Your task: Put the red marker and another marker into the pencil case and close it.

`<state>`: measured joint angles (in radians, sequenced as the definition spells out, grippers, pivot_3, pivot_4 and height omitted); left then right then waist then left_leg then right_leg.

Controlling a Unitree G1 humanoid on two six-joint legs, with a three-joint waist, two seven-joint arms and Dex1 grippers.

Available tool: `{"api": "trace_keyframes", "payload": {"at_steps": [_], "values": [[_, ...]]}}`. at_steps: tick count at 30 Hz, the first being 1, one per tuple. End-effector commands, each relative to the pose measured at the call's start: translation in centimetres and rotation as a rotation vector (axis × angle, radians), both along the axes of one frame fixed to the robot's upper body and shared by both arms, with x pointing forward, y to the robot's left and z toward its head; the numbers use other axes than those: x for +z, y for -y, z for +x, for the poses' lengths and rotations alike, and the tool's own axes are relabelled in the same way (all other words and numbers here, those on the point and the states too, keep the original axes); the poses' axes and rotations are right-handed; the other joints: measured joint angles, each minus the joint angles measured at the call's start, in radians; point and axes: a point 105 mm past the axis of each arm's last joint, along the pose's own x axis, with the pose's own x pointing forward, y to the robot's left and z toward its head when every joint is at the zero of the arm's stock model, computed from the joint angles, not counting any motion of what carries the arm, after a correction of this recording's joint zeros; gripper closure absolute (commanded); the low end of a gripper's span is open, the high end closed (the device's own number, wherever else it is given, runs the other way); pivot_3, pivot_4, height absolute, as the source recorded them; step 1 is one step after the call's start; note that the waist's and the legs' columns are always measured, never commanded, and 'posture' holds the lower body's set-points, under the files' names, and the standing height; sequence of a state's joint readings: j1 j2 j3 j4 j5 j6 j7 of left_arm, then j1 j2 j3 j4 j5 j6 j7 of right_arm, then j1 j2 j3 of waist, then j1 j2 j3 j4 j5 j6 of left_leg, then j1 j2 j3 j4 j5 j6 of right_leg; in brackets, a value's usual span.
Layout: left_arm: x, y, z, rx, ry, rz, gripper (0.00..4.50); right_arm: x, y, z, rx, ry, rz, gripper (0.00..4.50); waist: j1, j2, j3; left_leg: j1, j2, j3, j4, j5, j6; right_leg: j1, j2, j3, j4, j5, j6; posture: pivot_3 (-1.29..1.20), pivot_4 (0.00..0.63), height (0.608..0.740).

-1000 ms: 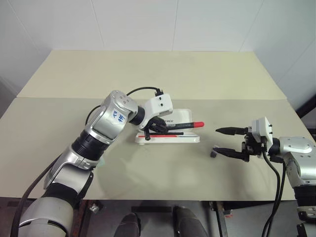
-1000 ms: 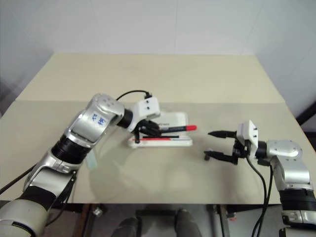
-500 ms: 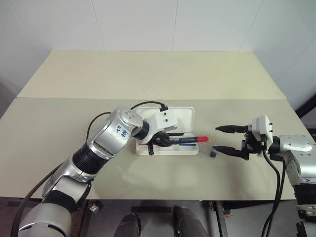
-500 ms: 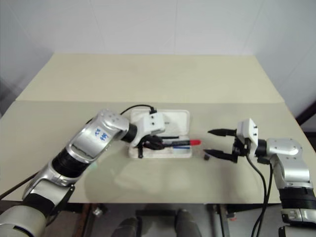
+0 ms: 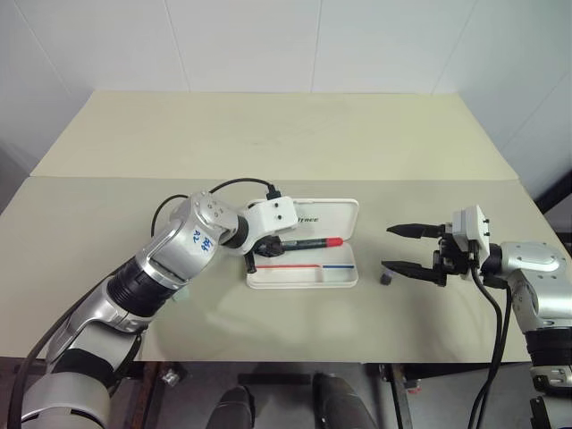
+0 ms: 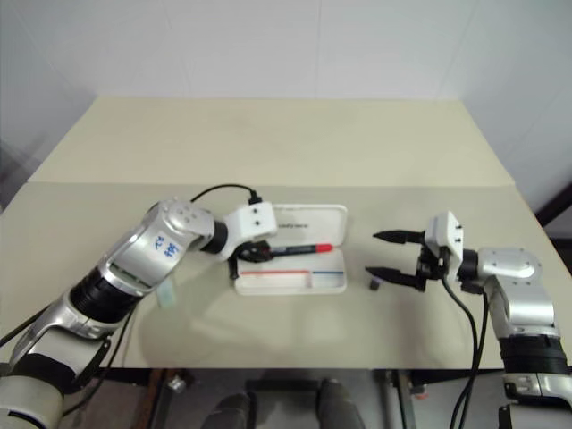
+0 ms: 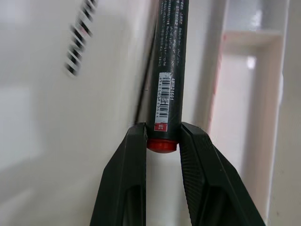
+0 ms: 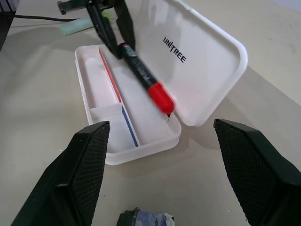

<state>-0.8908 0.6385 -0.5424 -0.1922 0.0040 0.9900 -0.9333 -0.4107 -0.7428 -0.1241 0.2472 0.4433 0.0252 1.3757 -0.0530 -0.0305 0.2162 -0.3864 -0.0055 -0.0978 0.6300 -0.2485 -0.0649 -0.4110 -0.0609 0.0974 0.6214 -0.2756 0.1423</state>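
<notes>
Two grippers work over our beige table (image 5: 268, 143). Our left gripper (image 5: 263, 248) is clamped on the red marker (image 5: 308, 242), its two black fingers (image 7: 127, 174) pinching the rear end of the black barrel, where a small red end plug shows between them in our left wrist view. From that grip the marker runs out ahead of the fingers, roughly level, and hangs over the open pencil case (image 5: 304, 268), its red cap (image 8: 159, 98) the far tip, above the seam between tray and lid. The case lies directly below and beyond our left gripper: the shallow white tray, with its red and blue stripe, sits nearer us and the lid with dark lettering (image 8: 174, 50) is folded back behind it. We cannot tell whether the marker touches the case. The pale green highlighter (image 6: 167, 293) lies on the table behind our left gripper, beside the forearm and partly hidden by it. Our right gripper (image 5: 412, 248) stands with its fingers spread wide and nothing between them, pointing toward the case from well apart. A small dark grey stub (image 5: 386, 278) lies on the table just beneath the tip of its lower finger.
</notes>
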Motion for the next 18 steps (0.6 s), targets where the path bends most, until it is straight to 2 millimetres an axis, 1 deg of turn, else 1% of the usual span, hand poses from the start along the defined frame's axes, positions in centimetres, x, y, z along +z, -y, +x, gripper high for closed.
{"api": "trace_keyframes", "payload": {"at_steps": [1, 3, 7, 10, 11, 15, 18], "values": [[1.1, 0.4, -0.4, -0.042, 0.052, -0.003, 3.14, 0.8, 0.0, 0.0, 0.009, 0.034, 0.002, 0.00, 0.000, 0.000, 0.000, 0.000, 0.000, 0.000, 0.000, 0.000, 0.000, 0.000, 0.000, 0.000, 0.000, 0.000, 0.000, 0.00, 0.150, 0.740], [1.2, 0.3, -0.3, -0.043, 0.053, -0.002, 2.59, 0.7, 0.0, 0.0, 0.007, 0.033, 0.001, 0.00, 0.000, 0.000, 0.000, 0.000, 0.000, 0.000, 0.000, 0.000, 0.000, 0.000, 0.000, 0.000, 0.000, 0.000, 0.000, 0.00, 0.150, 0.740], [1.1, 0.2, -0.2, -0.032, 0.048, -0.006, 1.29, 0.6, -0.1, 0.0, 0.007, 0.033, 0.002, 0.00, -0.001, 0.000, 0.000, 0.000, 0.000, 0.000, 0.000, 0.000, 0.000, 0.000, 0.000, 0.000, 0.000, 0.000, 0.000, 0.00, 0.150, 0.740], [1.4, 0.5, -0.2, -0.039, 0.058, -0.025, 0.28, 0.6, -0.1, 0.1, 0.007, 0.035, 0.001, 0.00, -0.001, 0.000, 0.000, 0.000, 0.000, 0.000, 0.000, 0.000, 0.000, 0.000, 0.000, 0.000, 0.000, 0.000, 0.000, 0.00, 0.150, 0.740], [1.5, 0.5, -0.2, -0.042, 0.062, -0.027, 0.01, 0.6, -0.1, 0.1, 0.007, 0.035, 0.001, 0.00, -0.001, 0.000, 0.000, 0.000, 0.000, 0.000, 0.000, 0.000, 0.000, 0.000, 0.000, 0.000, 0.000, 0.000, 0.000, 0.00, 0.150, 0.740], [2.0, 1.1, -0.9, -0.081, 0.061, -0.065, 0.01, 0.6, -0.1, 0.1, 0.004, 0.035, 0.000, 0.00, -0.001, 0.000, 0.000, 0.000, 0.000, 0.000, 0.000, 0.000, 0.000, 0.000, 0.000, 0.000, 0.000, 0.000, 0.000, 0.00, 0.150, 0.740], [3.0, 2.0, -1.4, -0.130, 0.096, -0.142, 0.01, 0.6, -0.1, 0.1, 0.003, 0.034, -0.002, 0.00, 0.000, 0.000, 0.000, 0.000, 0.000, 0.000, 0.000, 0.000, 0.000, 0.000, 0.000, 0.000, 0.000, 0.000, 0.000, 0.00, 0.150, 0.740]]}}
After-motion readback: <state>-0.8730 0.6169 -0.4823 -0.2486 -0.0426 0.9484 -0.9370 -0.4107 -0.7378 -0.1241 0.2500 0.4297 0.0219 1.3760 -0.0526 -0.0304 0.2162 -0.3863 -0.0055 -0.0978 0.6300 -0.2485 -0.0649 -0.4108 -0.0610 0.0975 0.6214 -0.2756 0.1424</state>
